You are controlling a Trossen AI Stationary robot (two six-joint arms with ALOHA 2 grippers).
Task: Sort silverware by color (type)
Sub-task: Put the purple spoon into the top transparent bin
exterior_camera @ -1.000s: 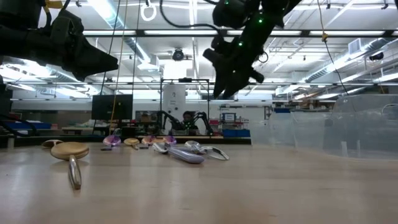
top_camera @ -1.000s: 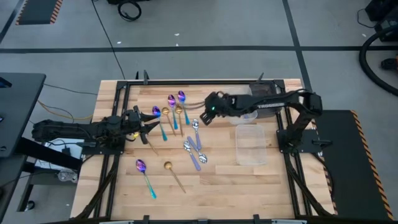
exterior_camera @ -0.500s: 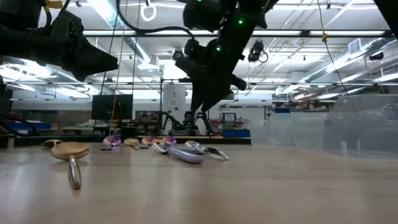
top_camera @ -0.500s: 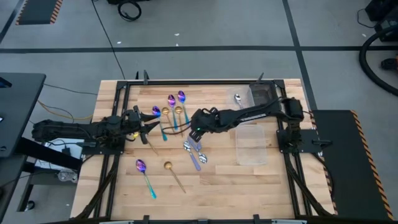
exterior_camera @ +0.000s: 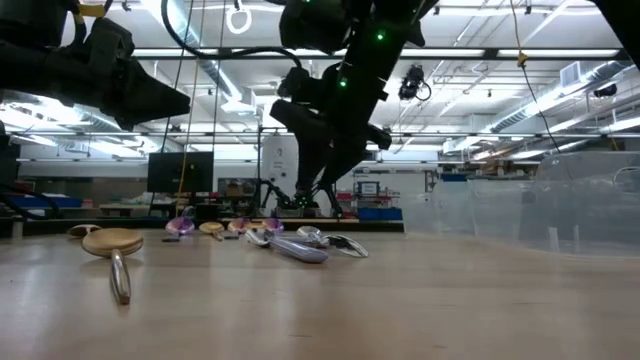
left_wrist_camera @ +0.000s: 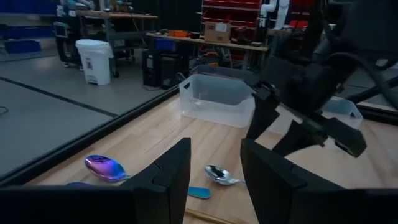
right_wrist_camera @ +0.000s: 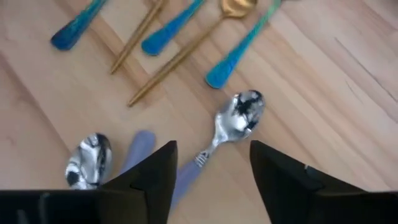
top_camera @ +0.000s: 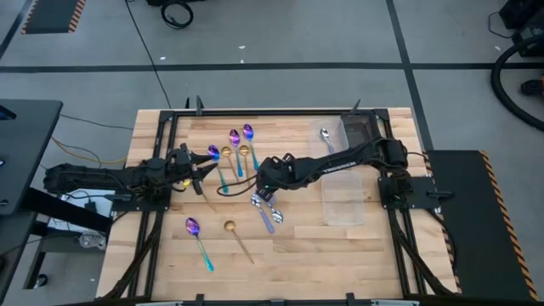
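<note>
The silverware lies on the wooden table (top_camera: 340,255). Purple-blue spoons with teal handles (top_camera: 247,133) and gold spoons (top_camera: 244,151) lie at the far middle. Silver spoons (top_camera: 265,208) lie in a cluster at the centre. One purple spoon (top_camera: 193,227) and one gold spoon (top_camera: 230,228) lie nearer the front, and one silver spoon (top_camera: 325,134) lies inside the far container. My right gripper (top_camera: 262,180) hovers open, slanting down, just above a silver spoon (right_wrist_camera: 241,113). My left gripper (top_camera: 197,170) waits open and level at the table's left, with nothing between its fingers (left_wrist_camera: 171,174).
Two clear plastic containers stand on the right, one at the far edge (top_camera: 357,127) and one nearer the middle (top_camera: 342,197). Free wood lies along the front right. In the low view the gold spoon (exterior_camera: 112,243) lies closest to the camera.
My right gripper has swept from near the far container toward the table's left and near side. It has sunk over the silver spoon cluster, and its fingers now stand wider apart. No spoon has moved.
</note>
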